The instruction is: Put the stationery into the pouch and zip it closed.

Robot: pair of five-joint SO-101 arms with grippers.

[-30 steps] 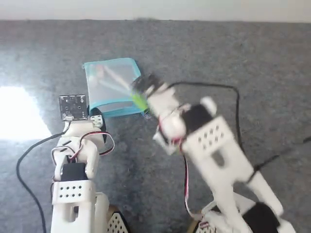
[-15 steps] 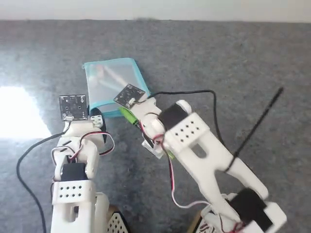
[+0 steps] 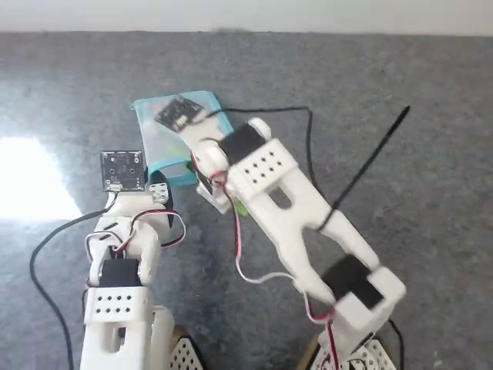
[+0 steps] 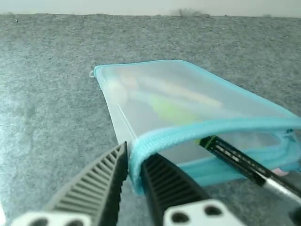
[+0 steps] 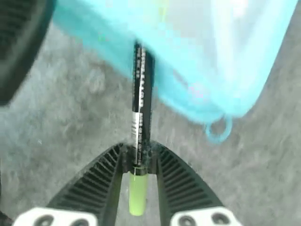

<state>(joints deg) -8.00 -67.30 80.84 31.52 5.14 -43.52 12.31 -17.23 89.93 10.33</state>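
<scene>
A translucent teal pouch (image 4: 178,108) lies on the grey carpet, with pale and green stationery showing through its side. My left gripper (image 4: 134,157) is shut on the pouch's zipper edge at the near corner, holding the mouth up. My right gripper (image 5: 138,153) is shut on a black pen (image 5: 140,108) with a green end. The pen's (image 4: 235,157) front part reaches under the teal zipper rim into the open mouth. In the high view the right arm (image 3: 262,166) lies over the pouch (image 3: 150,127) and hides part of it.
The teal zipper pull ring (image 5: 217,132) hangs at the pouch's corner beside the pen. A black cable (image 3: 370,162) rises from the right arm. Bare grey carpet (image 3: 400,85) lies right of and behind the pouch. A bright glare patch (image 3: 27,177) sits at the left.
The right arm has swung left and forward over the pouch, carrying the pen from beside the pouch into its mouth. The left arm has barely shifted.
</scene>
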